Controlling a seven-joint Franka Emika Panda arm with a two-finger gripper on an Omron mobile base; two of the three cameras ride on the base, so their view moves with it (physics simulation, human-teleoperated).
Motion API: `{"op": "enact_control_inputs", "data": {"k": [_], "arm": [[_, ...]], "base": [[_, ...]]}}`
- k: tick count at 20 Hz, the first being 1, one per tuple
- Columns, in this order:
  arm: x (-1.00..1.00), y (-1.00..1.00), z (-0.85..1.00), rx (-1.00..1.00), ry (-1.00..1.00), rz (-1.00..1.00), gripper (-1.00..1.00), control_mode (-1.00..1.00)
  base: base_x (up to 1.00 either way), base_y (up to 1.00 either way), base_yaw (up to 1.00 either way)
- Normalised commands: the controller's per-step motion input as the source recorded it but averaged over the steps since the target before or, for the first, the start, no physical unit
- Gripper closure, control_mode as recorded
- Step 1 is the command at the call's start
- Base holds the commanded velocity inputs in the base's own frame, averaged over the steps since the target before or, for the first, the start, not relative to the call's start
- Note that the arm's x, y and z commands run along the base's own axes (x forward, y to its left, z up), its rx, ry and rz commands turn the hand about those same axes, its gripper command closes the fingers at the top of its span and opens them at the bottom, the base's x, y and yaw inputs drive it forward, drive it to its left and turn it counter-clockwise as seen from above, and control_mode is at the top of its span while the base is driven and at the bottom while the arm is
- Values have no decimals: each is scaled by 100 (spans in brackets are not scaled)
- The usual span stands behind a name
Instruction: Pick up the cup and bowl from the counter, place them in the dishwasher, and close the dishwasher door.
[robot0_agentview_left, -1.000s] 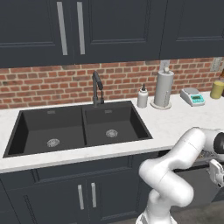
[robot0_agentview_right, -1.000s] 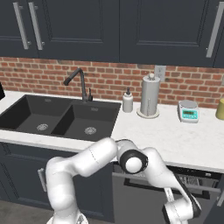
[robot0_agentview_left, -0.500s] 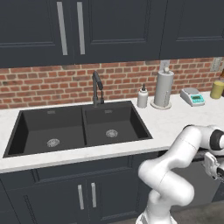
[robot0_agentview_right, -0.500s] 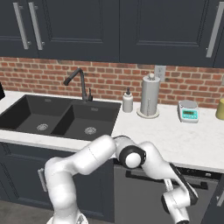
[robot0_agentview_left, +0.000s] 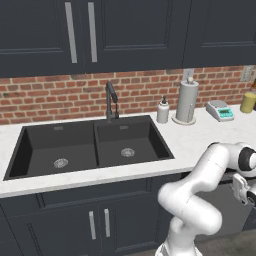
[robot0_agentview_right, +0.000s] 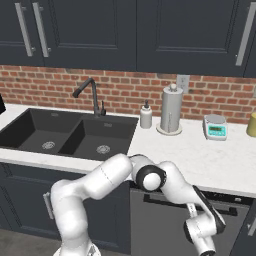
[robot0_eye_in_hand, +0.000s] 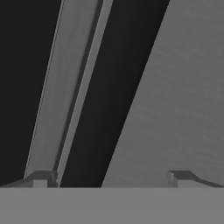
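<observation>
With its jaws spread wide and holding nothing, I see the pincer (robot0_eye_in_hand: 109, 178) close against the dishwasher door (robot0_eye_in_hand: 175, 96), a flat grey panel just under the table (robot0_agentview_right: 210, 160) edge. Above the dishwasher (robot0_agentview_right: 165, 220), on the table by the brick wall, stand a soap bottle (robot0_agentview_right: 145, 115), paper-towel roll (robot0_agentview_right: 171, 110) and scale (robot0_agentview_right: 215, 127).

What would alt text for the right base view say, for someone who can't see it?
A white robot arm reaches down in front of the dark grey dishwasher door below a white counter. On the counter: a black double sink, soap bottle, paper towel roll and small scale.
</observation>
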Motion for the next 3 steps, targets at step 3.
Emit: {"op": "enact_control_inputs", "data": {"k": [3], "arm": [[51,24,0,0,-9,0,-100,-100]], "base": [[0,0,0]]}}
